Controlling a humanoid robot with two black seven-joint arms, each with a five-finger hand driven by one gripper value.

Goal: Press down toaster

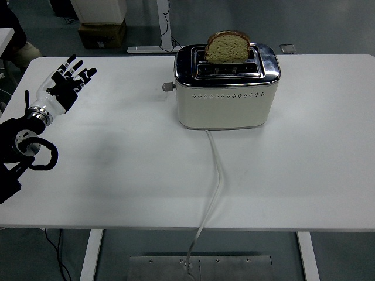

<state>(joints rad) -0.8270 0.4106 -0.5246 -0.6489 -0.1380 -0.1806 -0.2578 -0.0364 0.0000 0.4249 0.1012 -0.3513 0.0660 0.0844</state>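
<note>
The cream toaster (pixel 226 88) stands at the far middle of the desk (pixel 117 164), bread (pixel 227 47) raised, and looks heavy and stiff, so the left robot hand (pixel 65 85), empty with fingers spread, should push its small side lever (pixel 169 86).

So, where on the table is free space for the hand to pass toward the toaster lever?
Bare tabletop lies between the left hand and the toaster, straight to the lever. Free too: the front left, bordered by the cord, and everything right of the cord. Only the toaster's spot, with its bread, is taken.
</note>
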